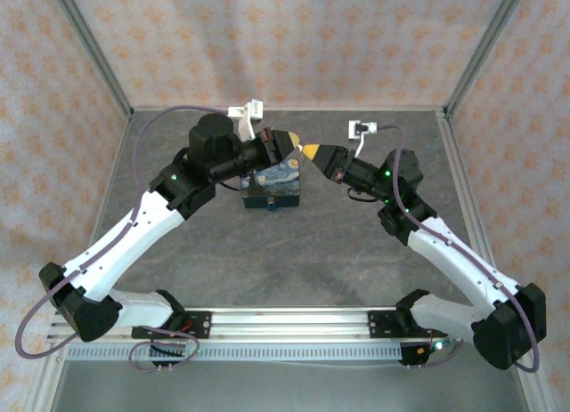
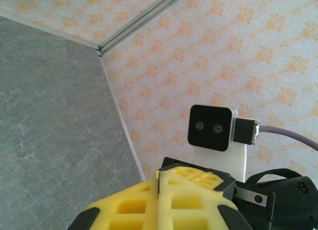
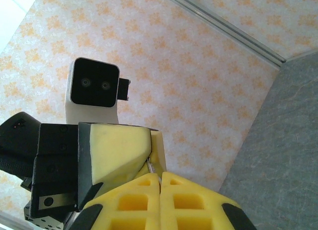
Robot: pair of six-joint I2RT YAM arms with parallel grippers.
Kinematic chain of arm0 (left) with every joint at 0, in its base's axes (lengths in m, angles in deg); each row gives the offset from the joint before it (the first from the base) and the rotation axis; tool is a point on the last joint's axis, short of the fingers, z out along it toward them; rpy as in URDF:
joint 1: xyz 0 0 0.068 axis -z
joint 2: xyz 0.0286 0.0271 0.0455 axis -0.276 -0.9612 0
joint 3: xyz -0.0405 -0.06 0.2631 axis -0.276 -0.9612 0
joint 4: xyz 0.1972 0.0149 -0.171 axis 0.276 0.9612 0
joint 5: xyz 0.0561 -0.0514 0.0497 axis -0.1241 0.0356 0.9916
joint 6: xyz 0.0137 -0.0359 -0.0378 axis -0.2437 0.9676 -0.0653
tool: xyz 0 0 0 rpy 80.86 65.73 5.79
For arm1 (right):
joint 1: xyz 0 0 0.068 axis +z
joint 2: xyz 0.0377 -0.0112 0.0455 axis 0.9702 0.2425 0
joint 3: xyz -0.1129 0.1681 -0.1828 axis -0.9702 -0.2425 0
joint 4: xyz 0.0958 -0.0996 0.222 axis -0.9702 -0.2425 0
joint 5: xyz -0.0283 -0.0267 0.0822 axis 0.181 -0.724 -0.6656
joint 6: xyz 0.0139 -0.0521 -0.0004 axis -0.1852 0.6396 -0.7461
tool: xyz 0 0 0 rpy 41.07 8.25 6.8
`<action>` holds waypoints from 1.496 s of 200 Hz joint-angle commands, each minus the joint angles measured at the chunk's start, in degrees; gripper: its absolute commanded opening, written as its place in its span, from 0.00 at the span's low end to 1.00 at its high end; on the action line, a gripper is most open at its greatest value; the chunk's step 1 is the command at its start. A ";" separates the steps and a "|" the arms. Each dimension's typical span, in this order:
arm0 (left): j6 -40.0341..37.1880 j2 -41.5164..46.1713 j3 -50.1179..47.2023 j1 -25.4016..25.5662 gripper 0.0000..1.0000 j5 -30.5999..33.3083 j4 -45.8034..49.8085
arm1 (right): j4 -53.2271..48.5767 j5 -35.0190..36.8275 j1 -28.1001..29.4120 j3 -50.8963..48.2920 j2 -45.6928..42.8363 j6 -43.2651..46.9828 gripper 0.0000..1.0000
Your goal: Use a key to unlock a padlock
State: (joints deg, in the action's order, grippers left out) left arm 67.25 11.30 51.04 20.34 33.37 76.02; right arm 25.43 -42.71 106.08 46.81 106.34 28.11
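1. Along the lower edge of the overhead frame: metal rail (image 1: 285, 319), set on the grey counter (image 1: 294, 261).
2. Just above centre: dark-blue box (image 1: 274, 182) with yellow swirls, resting on the counter. At its near edge, the padlock (image 1: 270, 201), a dark speck with a bluish glint, too small to detail.
3. Just above the box in the frame: left end effector (image 1: 290, 143), clamped tight, fingers flat together, the key sticking out from between them.
4. Meeting it tip to tip from the right: right end effector (image 1: 310, 150), likewise closed down to a seam.
5. Lower centre of the right wrist frame: the key (image 3: 151, 165), a thin pale sliver at the top of that seam, against the left end effector's pale finger. Cannot tell whether gripped by the right one too.
6. Farthest back: patterned wall (image 1: 285, 38).
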 commanded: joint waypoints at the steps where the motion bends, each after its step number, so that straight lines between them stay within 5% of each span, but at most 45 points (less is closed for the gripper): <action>1: 0.25 0.76 0.09 0.21 0.00 -1.74 -1.70 | 3.10 1.41 0.33 0.37 0.71 0.07 0.00; 59: -0.53 0.27 0.97 0.67 0.00 -0.30 0.21 | -2.18 3.59 0.70 0.61 -0.64 3.78 0.00; 72: -0.97 0.97 1.08 0.20 0.32 1.28 2.24 | -3.63 3.95 0.33 0.84 -1.38 4.68 0.00; 116: -3.74 5.76 -1.35 -1.82 0.72 5.75 6.49 | -9.26 4.18 -1.61 0.91 -2.71 7.39 0.00; 135: -5.10 8.19 -3.62 -1.98 1.00 8.90 8.65 | -13.87 5.07 -1.90 2.13 -3.10 11.39 0.00; 181: -7.01 11.79 -13.03 -2.46 1.00 14.16 12.65 | -25.60 9.23 -3.12 7.37 1.26 21.70 0.00; 209: -6.95 13.27 -21.78 -2.51 0.90 14.71 11.10 | -31.25 13.88 -3.30 12.10 8.01 28.04 0.00; 277: -8.18 18.26 -50.72 -1.07 1.00 18.88 -19.17 | -39.66 24.04 -3.39 29.96 32.18 36.84 0.00; 299: -11.50 17.12 -53.32 -0.57 1.00 20.33 -22.06 | -41.26 24.26 -3.39 36.01 39.11 37.43 0.00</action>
State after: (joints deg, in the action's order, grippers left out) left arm 60.26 28.30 -0.35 18.94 49.98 66.20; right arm -12.21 -21.46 102.86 77.06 140.56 62.27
